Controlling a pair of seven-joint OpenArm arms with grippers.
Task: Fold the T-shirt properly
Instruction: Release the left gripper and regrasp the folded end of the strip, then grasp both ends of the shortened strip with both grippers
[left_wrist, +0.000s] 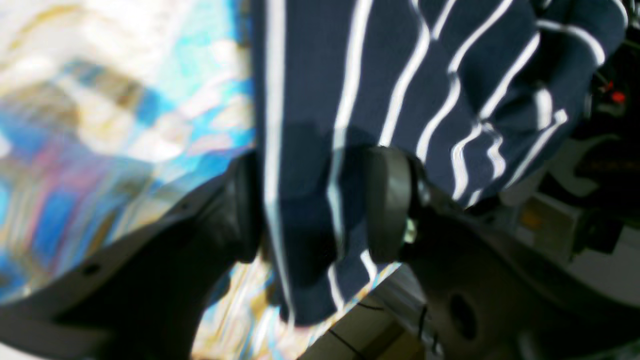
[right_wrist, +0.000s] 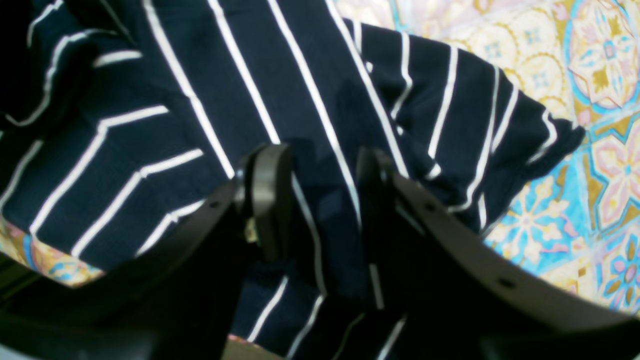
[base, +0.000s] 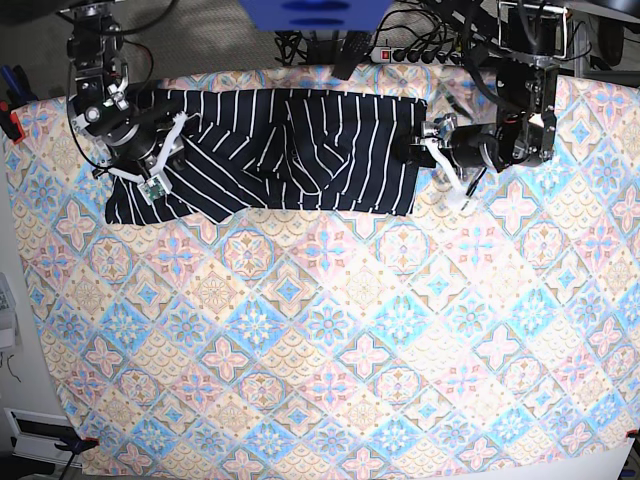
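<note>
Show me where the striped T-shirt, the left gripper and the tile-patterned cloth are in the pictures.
T-shirt (base: 300, 150), base view, middle of its spread body.
Left gripper (left_wrist: 312, 210), left wrist view, between the fingertips, which pinch the fabric.
Tile-patterned cloth (base: 330, 340), base view, bare part below the shirt.

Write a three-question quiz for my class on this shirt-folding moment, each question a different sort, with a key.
1. True or false: the T-shirt is already folded into a small rectangle.
2. Multiple choice: the left gripper has between its fingers A) striped fabric, B) nothing, C) the patterned cloth.
3. Short answer: at which edge of the patterned cloth does the T-shirt lie in the base view?

Key: 1. False; it lies spread wide and rumpled. 2. A. 3. The top edge, stretched between the left gripper and the right gripper.
</note>
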